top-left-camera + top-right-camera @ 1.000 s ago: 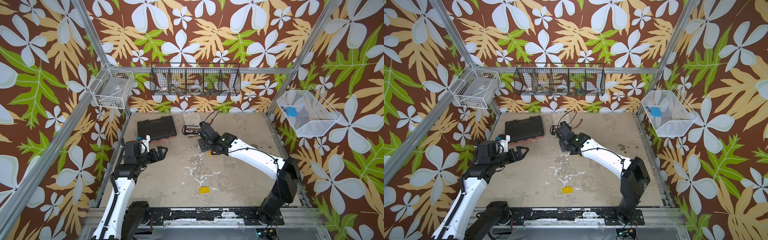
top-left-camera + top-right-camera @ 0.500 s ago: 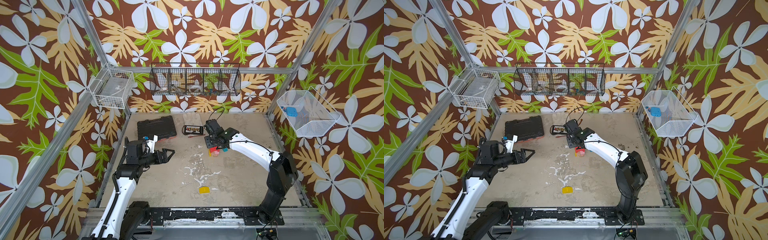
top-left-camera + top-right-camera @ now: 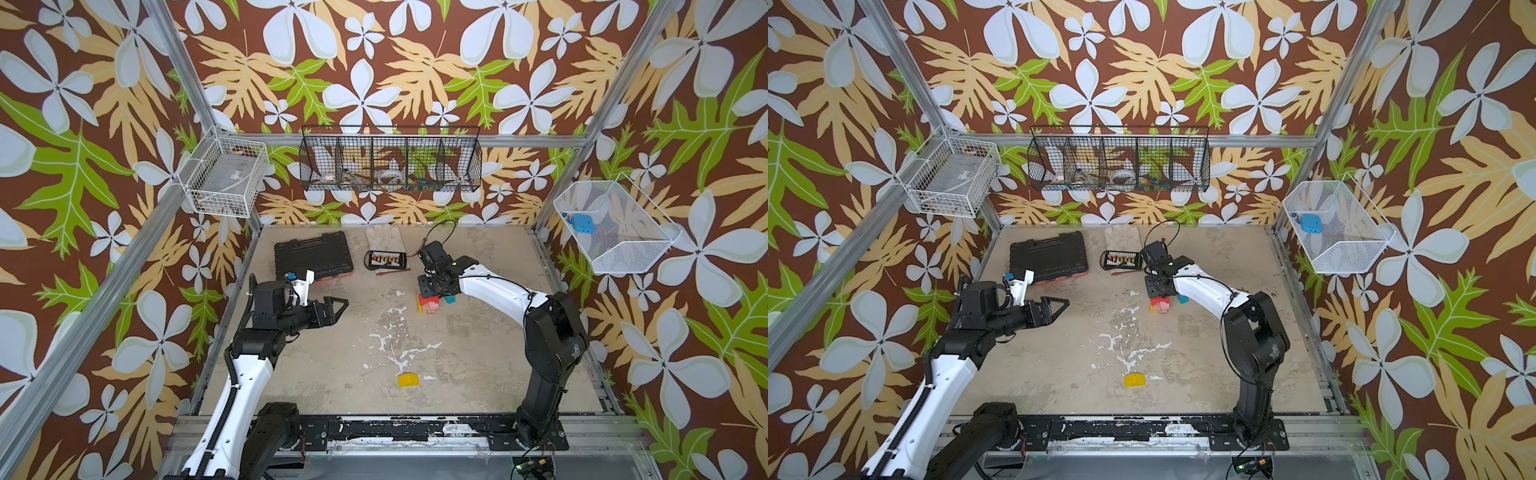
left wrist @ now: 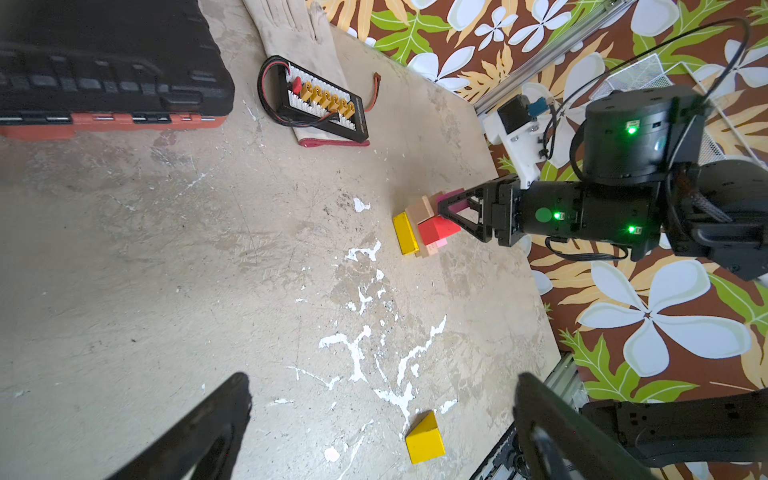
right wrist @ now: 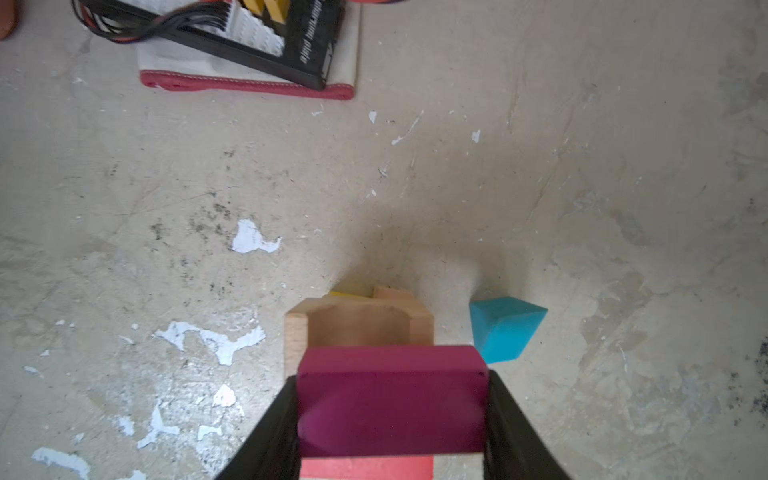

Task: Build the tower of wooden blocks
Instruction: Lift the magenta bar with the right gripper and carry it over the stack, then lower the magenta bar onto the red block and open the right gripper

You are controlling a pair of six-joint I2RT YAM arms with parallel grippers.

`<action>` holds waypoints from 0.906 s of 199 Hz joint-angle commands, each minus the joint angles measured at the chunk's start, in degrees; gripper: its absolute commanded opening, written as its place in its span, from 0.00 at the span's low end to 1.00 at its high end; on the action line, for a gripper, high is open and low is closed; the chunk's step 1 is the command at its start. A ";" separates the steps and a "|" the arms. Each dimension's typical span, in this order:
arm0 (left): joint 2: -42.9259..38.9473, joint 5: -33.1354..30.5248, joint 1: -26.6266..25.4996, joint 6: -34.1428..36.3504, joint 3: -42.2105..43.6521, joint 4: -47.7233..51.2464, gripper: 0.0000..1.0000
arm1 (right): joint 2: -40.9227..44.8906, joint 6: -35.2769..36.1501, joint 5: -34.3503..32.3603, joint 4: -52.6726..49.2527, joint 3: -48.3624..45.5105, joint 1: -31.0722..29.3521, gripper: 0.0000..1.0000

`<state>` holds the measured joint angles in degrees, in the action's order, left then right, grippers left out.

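The right pincer, clamped on the magenta block, has carried it over the tower, right of frame centre. Release seems next; the left pincer stands apart.

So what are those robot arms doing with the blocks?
The right end effector grips a magenta block at the little stack of blocks. The left end effector is open and empty, off to the side. A teal block lies on the table beside the stack, and a yellow wedge sits alone nearer the front.
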<state>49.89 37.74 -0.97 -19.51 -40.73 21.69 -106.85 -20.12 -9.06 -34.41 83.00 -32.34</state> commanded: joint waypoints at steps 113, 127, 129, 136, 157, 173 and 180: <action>0.14 -0.62 -0.08 -0.36 -0.05 -1.04 1.00 | -0.30 0.38 2.29 1.74 0.98 0.08 0.46; 0.30 -0.71 -0.06 -0.36 -0.05 -0.95 1.00 | -0.60 0.36 2.38 1.67 1.11 0.00 0.47; 0.25 -0.73 -0.08 -0.36 -0.07 -0.91 1.00 | -0.65 0.41 2.38 1.64 1.11 0.06 0.47; 0.30 -0.73 -0.08 -0.36 -0.05 -0.94 1.00 | -0.75 0.43 2.29 1.55 1.24 0.08 0.47; 0.30 -0.91 -0.08 -0.39 -0.05 -0.95 1.00 | -0.91 0.35 2.29 1.44 1.42 0.03 0.49; 0.29 -0.91 -0.08 -0.44 -0.05 -0.95 1.00 | -1.10 0.44 2.34 1.41 1.31 0.08 0.50; 0.30 -0.95 -0.08 -0.44 -0.05 -0.95 1.00 | -1.23 0.44 2.34 1.45 1.54 0.03 0.51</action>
<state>50.17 36.88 -0.97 -19.73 -40.73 21.69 -107.70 -20.10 -6.81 -32.99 84.03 -32.29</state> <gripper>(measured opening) 0.998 0.519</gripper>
